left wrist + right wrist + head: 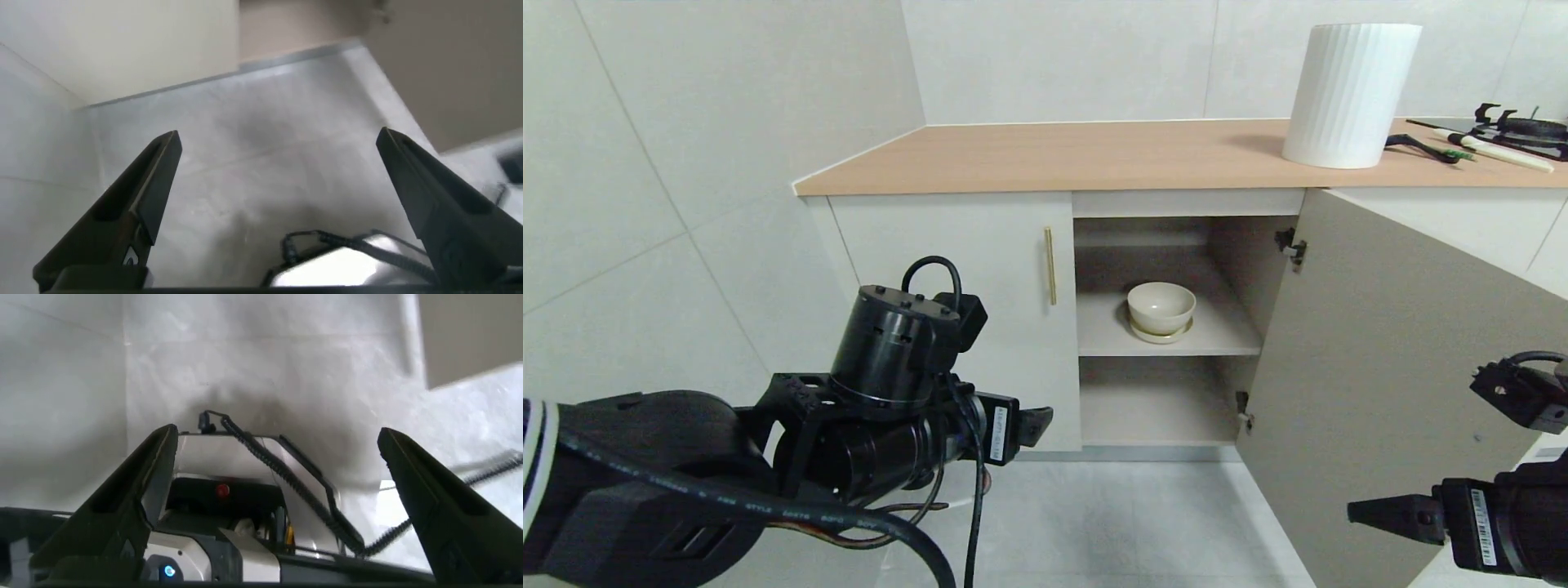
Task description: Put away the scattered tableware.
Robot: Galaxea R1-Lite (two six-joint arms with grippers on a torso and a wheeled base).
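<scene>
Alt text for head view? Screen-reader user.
Open cabinet under a wooden counter, a cream bowl on a plate on its upper shelf. The left hand sits low before the closed door, the right hand beside the open door.

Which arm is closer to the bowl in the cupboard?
Left. The left end effector is below and left of the bowl; the right end effector is farther, low before the open door.

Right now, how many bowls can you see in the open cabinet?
1: a cream round ceramic bowl on the upper cabinet shelf, resting on a small cream plate. Others may be hidden behind the closed left door.
</scene>
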